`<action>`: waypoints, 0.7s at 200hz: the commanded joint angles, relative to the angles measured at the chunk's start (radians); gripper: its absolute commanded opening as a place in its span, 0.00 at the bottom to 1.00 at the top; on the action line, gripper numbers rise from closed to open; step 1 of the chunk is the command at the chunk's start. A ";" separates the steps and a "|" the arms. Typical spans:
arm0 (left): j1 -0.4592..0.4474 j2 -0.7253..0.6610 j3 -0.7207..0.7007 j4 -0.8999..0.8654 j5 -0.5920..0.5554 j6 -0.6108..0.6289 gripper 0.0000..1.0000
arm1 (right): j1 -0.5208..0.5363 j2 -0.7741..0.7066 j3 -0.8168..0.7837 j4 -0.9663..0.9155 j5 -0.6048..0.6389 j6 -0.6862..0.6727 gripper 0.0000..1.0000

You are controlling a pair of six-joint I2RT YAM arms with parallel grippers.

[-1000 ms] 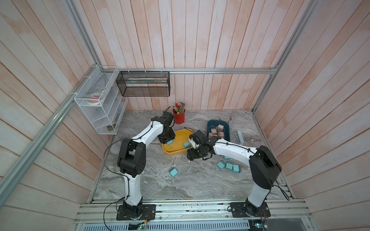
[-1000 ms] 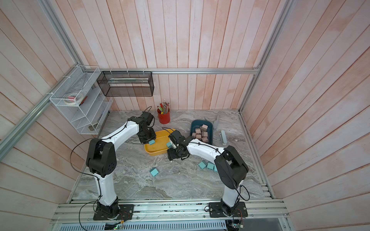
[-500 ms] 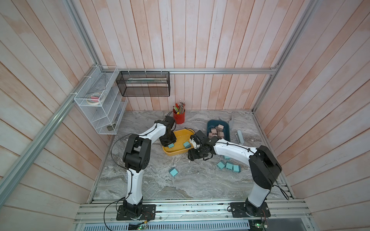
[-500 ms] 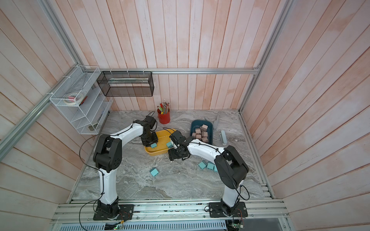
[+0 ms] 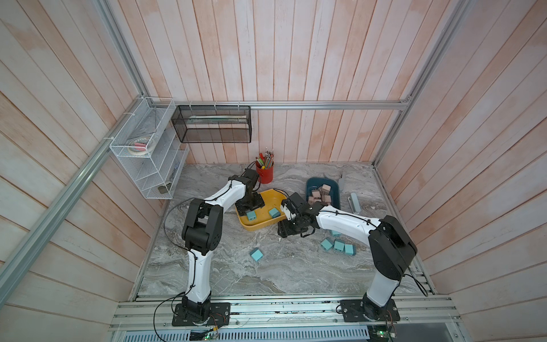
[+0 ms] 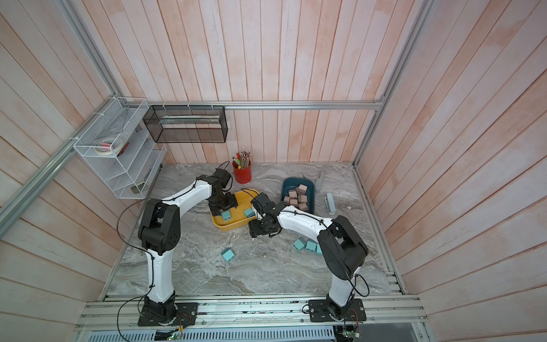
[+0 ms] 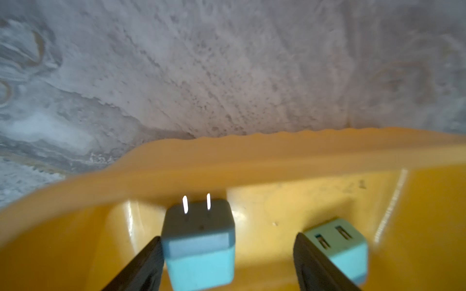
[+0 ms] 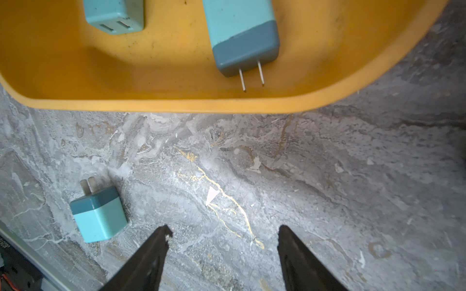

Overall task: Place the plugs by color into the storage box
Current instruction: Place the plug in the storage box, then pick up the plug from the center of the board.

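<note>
The yellow tray (image 5: 257, 228) takes teal, the blue tray (image 5: 314, 183) the brown plugs (image 5: 318, 194) — color decides. The left gripper (image 7: 228, 238) stands spread around a teal plug (image 7: 199, 249) lying in the yellow tray; the right gripper (image 8: 224, 228), wide and empty, hovers beside it — probably seeking the loose plugs (image 5: 337, 245).

Both top views look down from high; 2 close wrist views share the yellow tray (image 7: 252, 156) (image 8: 176, 105).

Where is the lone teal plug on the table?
In both top views the teal cube-shaped plug lies on the marble table in front of the yellow plastic tray, on the left arm's side.
</note>
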 commanded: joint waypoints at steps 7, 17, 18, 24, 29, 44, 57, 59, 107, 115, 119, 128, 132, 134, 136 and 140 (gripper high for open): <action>-0.010 -0.170 0.078 -0.105 0.010 -0.040 0.83 | -0.005 -0.044 -0.025 0.003 -0.004 -0.007 0.72; -0.018 -0.211 0.071 -0.147 0.009 -0.072 0.83 | -0.005 -0.046 -0.032 0.006 -0.007 -0.006 0.72; -0.018 -0.216 0.068 -0.152 0.009 -0.076 0.83 | -0.005 -0.046 -0.031 0.007 -0.008 -0.007 0.72; -0.025 -0.244 0.051 -0.180 0.005 -0.110 0.83 | -0.005 -0.047 -0.035 0.007 -0.007 -0.007 0.72; -0.031 -0.272 0.029 -0.206 -0.001 -0.146 0.83 | -0.005 -0.048 -0.038 0.010 -0.007 -0.008 0.72; -0.046 -0.362 -0.063 -0.238 0.008 -0.254 0.83 | -0.008 -0.047 -0.040 0.018 -0.009 -0.009 0.72; -0.062 -0.436 -0.150 -0.238 0.030 -0.330 0.83 | -0.011 -0.047 -0.044 0.029 -0.015 -0.009 0.72; -0.065 -0.445 -0.164 -0.237 0.031 -0.342 0.83 | -0.012 -0.046 -0.044 0.030 -0.015 -0.008 0.72; -0.156 -0.560 -0.436 -0.176 0.134 -0.505 0.83 | -0.014 -0.030 -0.040 0.067 -0.040 0.001 0.72; -0.166 -0.571 -0.483 -0.142 0.164 -0.530 0.83 | -0.014 -0.029 -0.039 0.071 -0.041 0.003 0.72; -0.169 -0.575 -0.509 -0.123 0.178 -0.542 0.82 | -0.014 -0.028 -0.041 0.073 -0.041 0.004 0.72; -0.175 -0.582 -0.555 -0.093 0.195 -0.568 0.83 | -0.014 -0.028 -0.042 0.075 -0.042 0.006 0.72; -0.178 -0.585 -0.572 -0.080 0.194 -0.575 0.82 | -0.014 -0.030 -0.043 0.075 -0.042 0.007 0.72; -0.179 -0.585 -0.579 -0.075 0.195 -0.577 0.83 | -0.014 -0.031 -0.044 0.076 -0.042 0.009 0.72; -0.180 -0.584 -0.584 -0.070 0.195 -0.578 0.82 | -0.014 -0.031 -0.046 0.078 -0.042 0.009 0.72; -0.183 -0.582 -0.594 -0.063 0.193 -0.580 0.82 | -0.014 -0.033 -0.050 0.080 -0.042 0.010 0.72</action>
